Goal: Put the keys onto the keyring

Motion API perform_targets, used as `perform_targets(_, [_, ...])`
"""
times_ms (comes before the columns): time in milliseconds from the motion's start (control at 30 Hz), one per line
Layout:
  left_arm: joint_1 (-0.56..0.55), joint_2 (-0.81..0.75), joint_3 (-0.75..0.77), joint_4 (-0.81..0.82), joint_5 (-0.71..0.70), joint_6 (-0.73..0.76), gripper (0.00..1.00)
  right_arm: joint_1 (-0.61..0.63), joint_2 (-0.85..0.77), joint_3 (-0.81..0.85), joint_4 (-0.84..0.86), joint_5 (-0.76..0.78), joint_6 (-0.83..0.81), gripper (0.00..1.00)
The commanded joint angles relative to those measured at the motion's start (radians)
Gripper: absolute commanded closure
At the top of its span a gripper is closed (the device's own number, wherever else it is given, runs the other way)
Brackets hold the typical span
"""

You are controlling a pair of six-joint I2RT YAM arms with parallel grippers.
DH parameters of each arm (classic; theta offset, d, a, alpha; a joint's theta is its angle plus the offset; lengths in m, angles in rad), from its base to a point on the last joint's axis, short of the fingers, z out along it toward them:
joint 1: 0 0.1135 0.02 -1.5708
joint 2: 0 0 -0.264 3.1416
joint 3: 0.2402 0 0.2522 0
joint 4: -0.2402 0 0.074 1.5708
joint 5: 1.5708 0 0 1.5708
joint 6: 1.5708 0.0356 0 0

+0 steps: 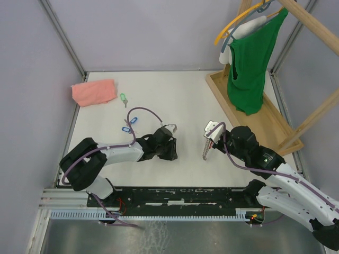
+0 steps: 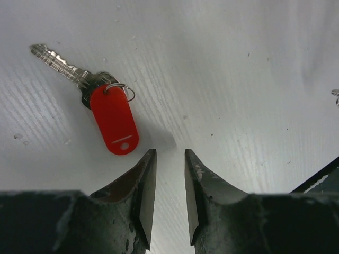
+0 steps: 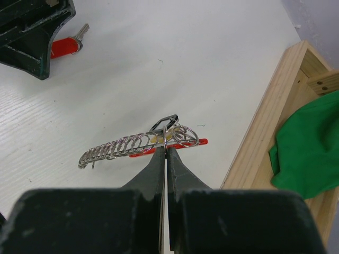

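Left wrist view: found the left end effector slightly spread, with nothing between its jaws, poised over the white desk. Showed the red key lying flat on the desk just beyond the left fingertip, with its blade aimed away toward the upper left and a small split ring at the top of its tag.

Right wrist view: caught the right end effector pressed together on the keyring, pinching it near the black-tag end, with the row of wire loops trailing left and the red band below. Could not tell whether it touched the desk.

Top external view: placed the green key and the blue keys farther back on the left, well apart from the keyring. Put the green key near a pink cloth. Showed a green garment hung over a wooden tray on the right.
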Motion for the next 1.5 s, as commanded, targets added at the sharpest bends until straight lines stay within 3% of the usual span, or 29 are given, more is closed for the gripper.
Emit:
perform_targets(0, [-0.014, -0.025, 0.045, 0.036, -0.019, 0.009, 0.65, 0.007, -0.022, 0.010, 0.057, 0.016, 0.010, 1.00])
perform_targets(167, [0.027, -0.136, 0.006, 0.020, -0.122, 0.194, 0.61, 0.008, -0.030, 0.005, 0.063, 0.010, 0.008, 0.99])
perform_targets(333, [0.103, -0.176, -0.026, 0.118, 0.016, 0.362, 0.59, 0.011, -0.028, 0.006, 0.061, 0.006, 0.010, 0.99])
perform_targets(500, [0.174, -0.098, -0.028, 0.217, 0.195, 0.479, 0.59, 0.011, -0.024, 0.005, 0.064, -0.003, 0.010, 1.00])
perform_targets(733, [0.208, -0.007, 0.042, 0.196, 0.306, 0.608, 0.58, 0.015, -0.027, 0.001, 0.064, -0.013, 0.008, 0.99])
perform_targets(1133, [0.245, 0.154, 0.120, 0.151, 0.414, 0.637, 0.56, 0.020, -0.027, 0.000, 0.062, -0.016, 0.005, 1.00])
perform_targets(1467, [0.246, 0.163, 0.107, 0.127, 0.471, 0.616, 0.57, 0.022, -0.025, 0.000, 0.064, -0.015, 0.004, 1.00])
